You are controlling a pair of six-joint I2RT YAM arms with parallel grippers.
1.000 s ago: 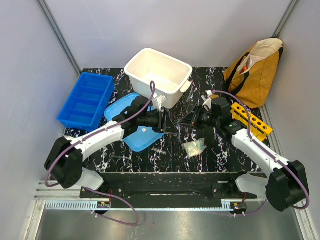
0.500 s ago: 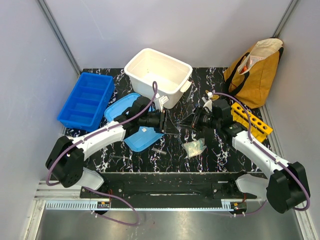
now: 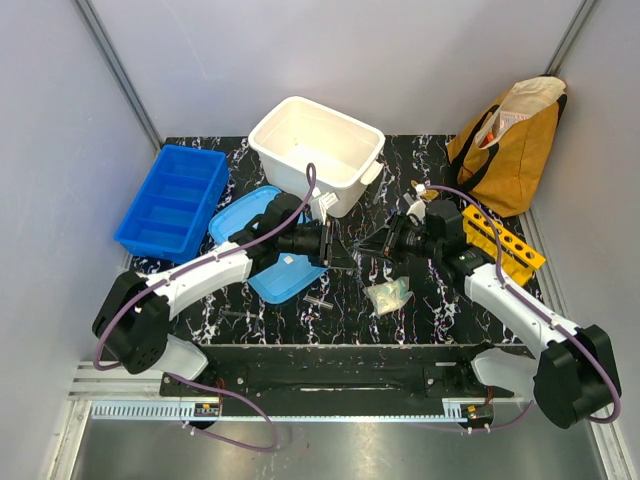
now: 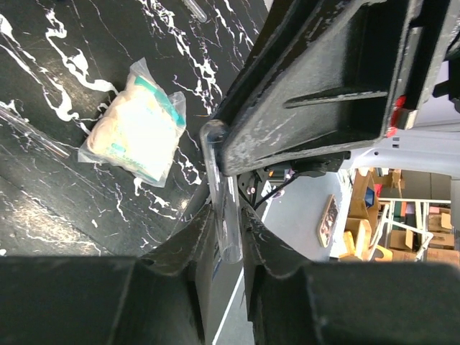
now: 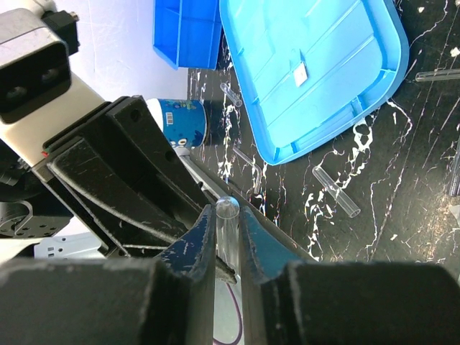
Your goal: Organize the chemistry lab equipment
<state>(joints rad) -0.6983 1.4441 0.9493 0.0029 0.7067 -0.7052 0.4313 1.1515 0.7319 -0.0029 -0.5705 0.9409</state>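
A clear glass test tube (image 3: 360, 243) hangs above the black marbled table between my two grippers, which face each other. My left gripper (image 3: 337, 245) is shut on one end of the tube; the left wrist view shows the tube (image 4: 220, 180) pinched between its jaws (image 4: 224, 210), with the right gripper's black fingers close in front. My right gripper (image 3: 384, 240) is shut on the other end; the right wrist view shows the tube's rounded end (image 5: 227, 210) sticking out between its jaws (image 5: 226, 224). A yellow test tube rack (image 3: 503, 242) lies at the right.
A blue lid (image 3: 270, 245) lies under the left arm, with a blue bin (image 3: 172, 200) to its left and a white tub (image 3: 315, 150) behind. A plastic packet (image 3: 388, 295) and loose tubes (image 3: 320, 300) lie on the table. A yellow bag (image 3: 510, 140) stands at the back right.
My right gripper has stayed almost still, and so has the left. The gap between them has stayed about the same.
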